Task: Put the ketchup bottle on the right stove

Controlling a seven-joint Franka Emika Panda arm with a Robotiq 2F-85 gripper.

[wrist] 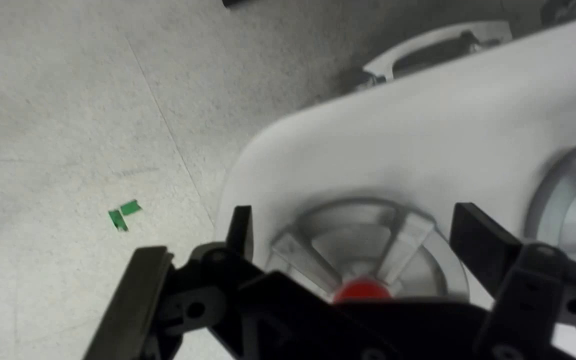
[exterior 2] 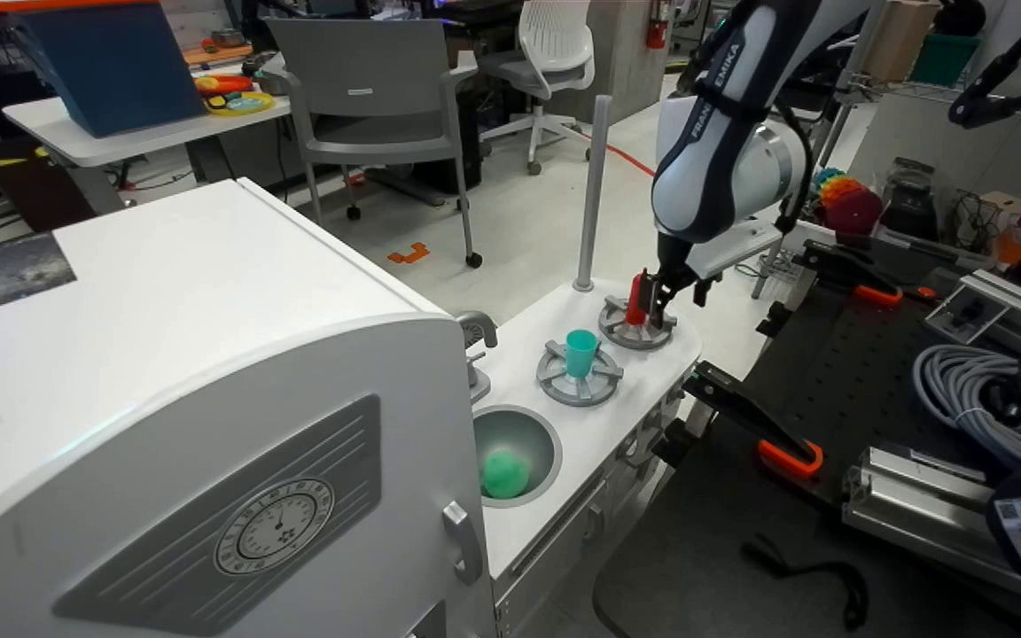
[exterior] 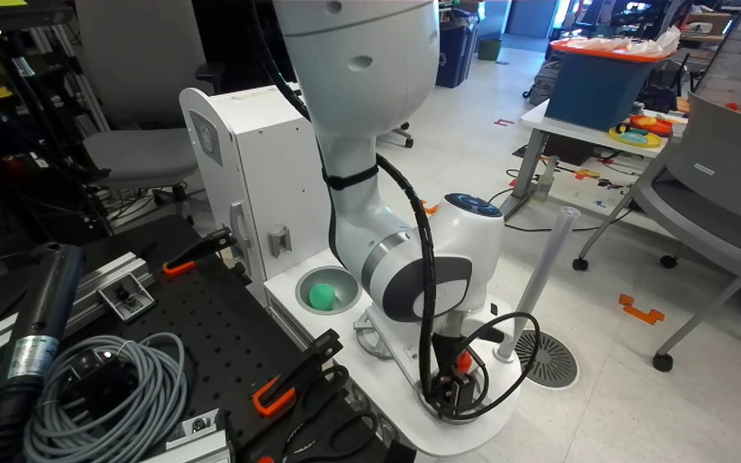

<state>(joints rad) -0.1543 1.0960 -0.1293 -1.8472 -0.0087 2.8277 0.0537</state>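
Observation:
The red ketchup bottle (exterior 2: 635, 301) stands upright on the right stove (exterior 2: 622, 333), a round grey spoked grate at the counter's rounded end. In an exterior view only a bit of the bottle (exterior: 464, 361) shows behind the gripper (exterior: 455, 384). In the wrist view the bottle (wrist: 362, 290) is a red patch at the centre of the grate (wrist: 350, 212), mostly hidden by the gripper body. My gripper (wrist: 354, 215) is open, its fingers wide apart on either side of the bottle, with gaps to both. In an exterior view the gripper (exterior 2: 658, 306) is low beside the bottle.
A teal cup (exterior 2: 580, 353) stands on the neighbouring grate (exterior 2: 555, 383). A grey basin (exterior 2: 546, 443) holds a green ball (exterior 2: 504, 476). A grey upright pole (exterior 2: 596, 195) rises near the right stove. A black work table (exterior 2: 865, 372) with clamps runs alongside.

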